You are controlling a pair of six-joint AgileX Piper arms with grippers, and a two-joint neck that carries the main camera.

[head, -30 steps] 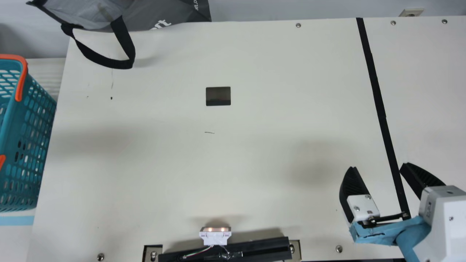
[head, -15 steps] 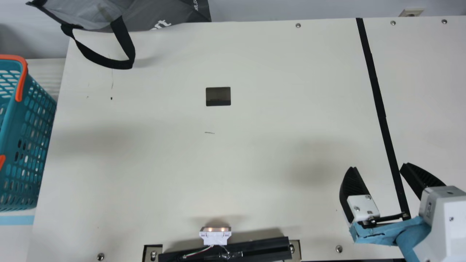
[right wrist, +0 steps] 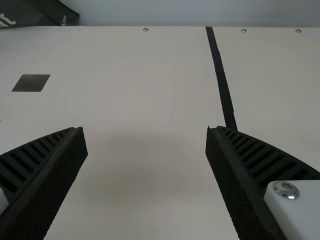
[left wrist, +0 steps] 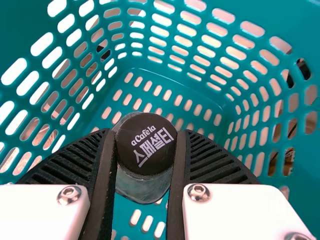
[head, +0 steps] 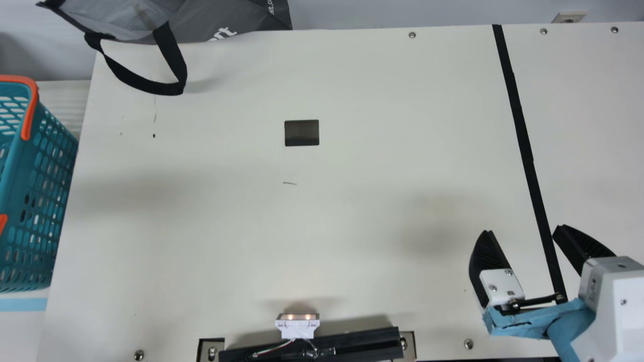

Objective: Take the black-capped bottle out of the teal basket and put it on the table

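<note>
**Grip on the bottle (left wrist: 142,189) inside the basket (head: 15,186)**

The cream surface (head: 352,201) spans the main view and is the place for setting down. The teal basket stands beside its edge, at that view's left. The right end effector (head: 523,230) is well apart from the basket, its fingers spread and nothing between them. Within the basket, the left end effector (left wrist: 146,132) is closed on the bottle, one finger on either side near the black cap (left wrist: 146,145).

The bottle's cap faces the wrist camera; its long axis runs away from that camera, strongly foreshortened, toward the basket's floor. Whether the base touches that floor cannot be told.

Step in hand, as judged: the grasp, with lifting due next. This calls for a firm grip and a rise along the bottle's axis, clear of the rim, then a carry over the surface.
</note>
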